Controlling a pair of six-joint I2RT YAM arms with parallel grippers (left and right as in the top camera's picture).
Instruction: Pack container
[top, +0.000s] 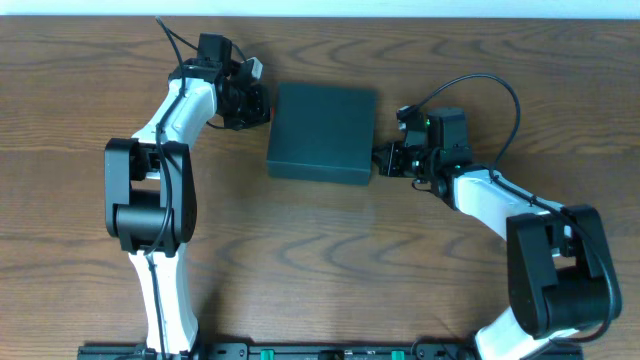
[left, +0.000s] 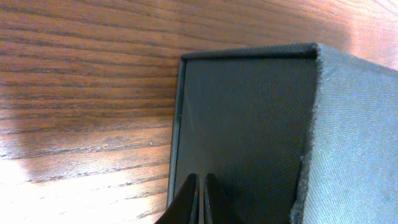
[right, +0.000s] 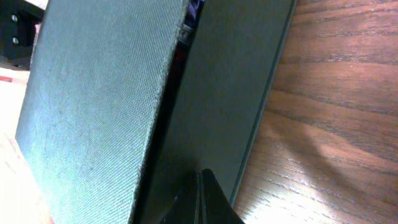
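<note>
The container (top: 322, 132) is a dark green-black square box lying closed on the wooden table, mid-frame in the overhead view. My left gripper (top: 262, 105) is shut, its tips at the box's upper left side. In the left wrist view the shut fingertips (left: 199, 186) rest against the dark side wall of the container (left: 249, 124). My right gripper (top: 380, 160) is shut, its tips at the box's lower right side. In the right wrist view the shut fingertips (right: 200, 186) touch the container's side (right: 217, 93) below the lid edge. Nothing is held.
The brown wooden table (top: 320, 260) extends around the box. The two arm bases stand at the front left (top: 150, 200) and front right (top: 555, 270). A black rail (top: 320, 350) runs along the front edge.
</note>
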